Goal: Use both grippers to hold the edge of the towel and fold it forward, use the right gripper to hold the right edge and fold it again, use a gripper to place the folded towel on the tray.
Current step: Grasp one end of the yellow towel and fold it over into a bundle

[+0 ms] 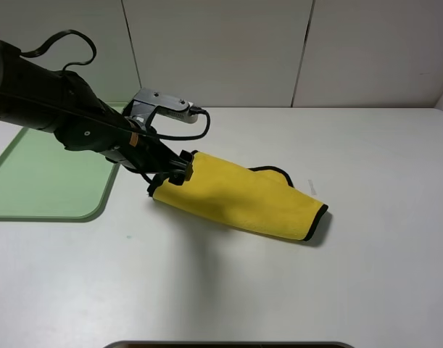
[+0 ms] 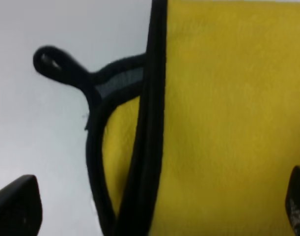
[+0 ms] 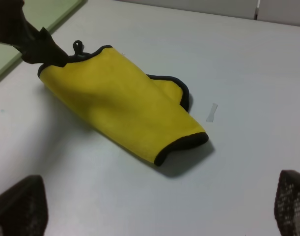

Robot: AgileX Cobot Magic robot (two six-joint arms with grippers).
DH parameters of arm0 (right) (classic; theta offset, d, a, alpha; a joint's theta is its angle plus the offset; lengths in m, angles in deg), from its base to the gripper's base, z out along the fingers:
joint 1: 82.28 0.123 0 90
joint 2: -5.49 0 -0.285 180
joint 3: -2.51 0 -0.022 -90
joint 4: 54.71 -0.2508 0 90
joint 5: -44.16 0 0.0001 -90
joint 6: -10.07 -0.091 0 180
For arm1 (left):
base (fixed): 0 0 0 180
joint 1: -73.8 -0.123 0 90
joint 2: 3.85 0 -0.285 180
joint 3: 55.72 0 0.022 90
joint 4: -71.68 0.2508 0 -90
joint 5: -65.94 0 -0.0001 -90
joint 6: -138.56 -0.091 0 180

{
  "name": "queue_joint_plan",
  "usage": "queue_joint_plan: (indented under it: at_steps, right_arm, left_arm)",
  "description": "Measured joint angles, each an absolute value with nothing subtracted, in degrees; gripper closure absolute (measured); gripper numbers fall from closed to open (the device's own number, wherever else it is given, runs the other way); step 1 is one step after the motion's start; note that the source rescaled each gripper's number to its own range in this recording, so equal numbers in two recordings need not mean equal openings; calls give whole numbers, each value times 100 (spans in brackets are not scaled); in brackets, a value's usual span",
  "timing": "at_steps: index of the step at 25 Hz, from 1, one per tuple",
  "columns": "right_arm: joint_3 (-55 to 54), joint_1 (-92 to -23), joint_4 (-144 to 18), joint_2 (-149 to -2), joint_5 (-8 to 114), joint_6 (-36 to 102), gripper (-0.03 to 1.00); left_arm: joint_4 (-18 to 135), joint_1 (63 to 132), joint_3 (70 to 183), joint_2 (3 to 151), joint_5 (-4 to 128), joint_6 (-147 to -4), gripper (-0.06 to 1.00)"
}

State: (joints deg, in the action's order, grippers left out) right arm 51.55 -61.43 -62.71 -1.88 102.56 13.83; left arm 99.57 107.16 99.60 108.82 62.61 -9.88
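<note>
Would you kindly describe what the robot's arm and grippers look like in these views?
The left arm is thick and wrapped in a black sleeve. The left gripper is black, topped by a pale grey metal bracket with a black cable looping round it. The right gripper shows only dark fingertips with a mesh-like texture.

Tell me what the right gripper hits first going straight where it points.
Probably the yellow towel, at its near black-trimmed end; depth is unclear, so the right gripper may touch the white table first.

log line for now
towel folded, on table | left gripper open at its end | right gripper open, away | tray bare
</note>
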Motion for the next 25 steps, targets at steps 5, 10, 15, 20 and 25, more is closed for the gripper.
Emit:
queue_joint_plan:
  at_steps: [5,10,15,20,25]
  right_arm:
    - [5155,-6143,-6273,-188,10256,1383,-3]
    - [5155,-6143,-6273,-188,10256,1383,-3]
    - [5155,-6143,-6273,-188,10256,1383,-3]
    - [5155,-6143,-6273,-188,10256,1383,-3]
    - [5155,-6143,-6273,-188,10256,1383,-3]
  left_arm:
    - [9831,10716,9960,10944,6266,-955,-5]
    - [9831,10549,9960,11315,6464,-921,-5]
    - [9801,10423,9981,11638,6872,-917,-5]
    - [9722,10385,10033,11853,7295,-905,-5]
    - [9722,10381,10104,12106,7569,-905,-5]
